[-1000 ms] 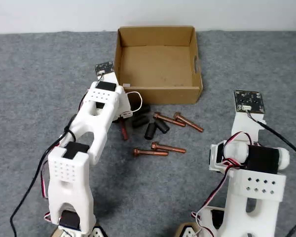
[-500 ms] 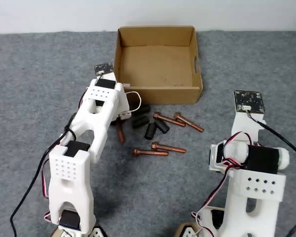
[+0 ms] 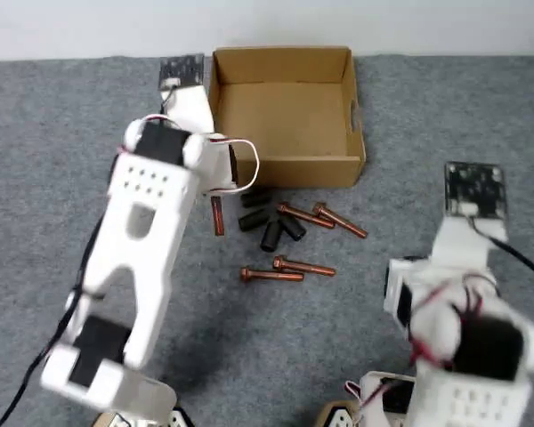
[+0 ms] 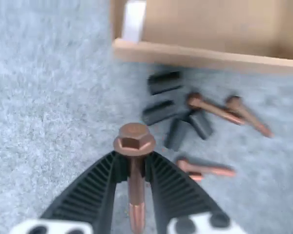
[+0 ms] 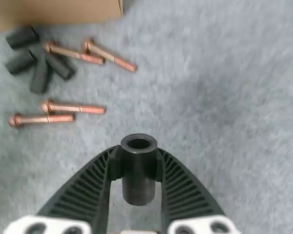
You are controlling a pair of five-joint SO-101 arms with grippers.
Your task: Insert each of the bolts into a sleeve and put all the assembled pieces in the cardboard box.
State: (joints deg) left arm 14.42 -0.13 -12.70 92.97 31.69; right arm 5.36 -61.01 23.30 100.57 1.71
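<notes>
To mate them cleanly, the copper hex-head bolt [image 4: 134, 146] should line up with the black cylindrical sleeve's [image 5: 138, 168] bore before any push. The left gripper [image 4: 132, 175] is clenched on the bolt's shank just under the head, at seven o'clock of the brown cardboard box [image 3: 285, 167]. The right gripper [image 5: 136, 180] clasps the sleeve mid-body, its open end clear of the fingers.

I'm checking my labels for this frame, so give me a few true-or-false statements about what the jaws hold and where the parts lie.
1. The left jaws grip a copper bolt. True.
2. The right jaws hold nothing. False: they grip a black sleeve.
3. The cardboard box already contains assembled pieces. False: nothing lies in it.
4. Four loose bolts lie outside the box. True.
</notes>
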